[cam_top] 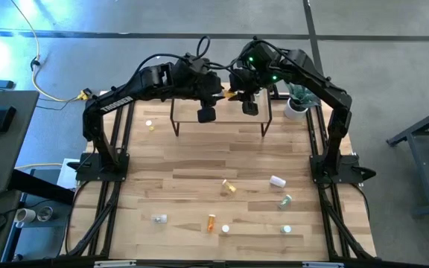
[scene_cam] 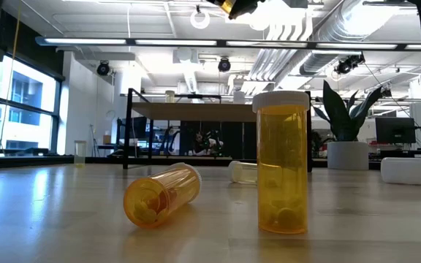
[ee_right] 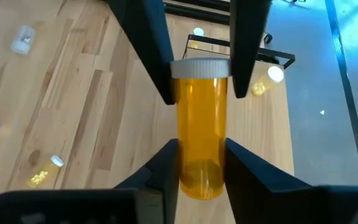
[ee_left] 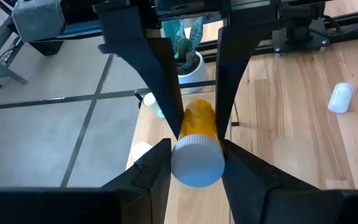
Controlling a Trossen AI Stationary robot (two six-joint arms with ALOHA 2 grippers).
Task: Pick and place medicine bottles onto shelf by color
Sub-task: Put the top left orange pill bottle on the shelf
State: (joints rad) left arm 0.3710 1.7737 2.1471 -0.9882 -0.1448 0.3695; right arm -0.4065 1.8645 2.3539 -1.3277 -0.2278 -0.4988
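An orange medicine bottle (cam_top: 232,94) with a white cap hangs in the air over the shelf (cam_top: 222,112) at the table's far middle. My left gripper (ee_left: 196,165) and my right gripper (ee_right: 202,165) meet there, both shut on this bottle from opposite ends. Several other bottles are on the tabletop: an orange one (scene_cam: 282,164) stands upright on its base. Another orange one (scene_cam: 161,196) lies on its side. A white one (cam_top: 277,181) and a greenish one (cam_top: 285,200) lie nearer the right. My left gripper pinches the bottle's white cap (ee_left: 197,149) between its two fingers, one on each side. The bottle's body runs on away from the fingers toward the right arm, clear of the shelf. My right gripper pinches the orange body near its bottom end (ee_right: 201,155) between its two fingers. The capped end points away toward the left gripper, and the bottle is lifted clear.
A potted plant (cam_top: 298,100) stands at the table's far right corner beside the shelf. A small yellow bottle (cam_top: 150,125) stands at the far left. More bottles (cam_top: 211,222) are scattered along the near part of the table. The table's middle is bare wood (cam_top: 199,160).
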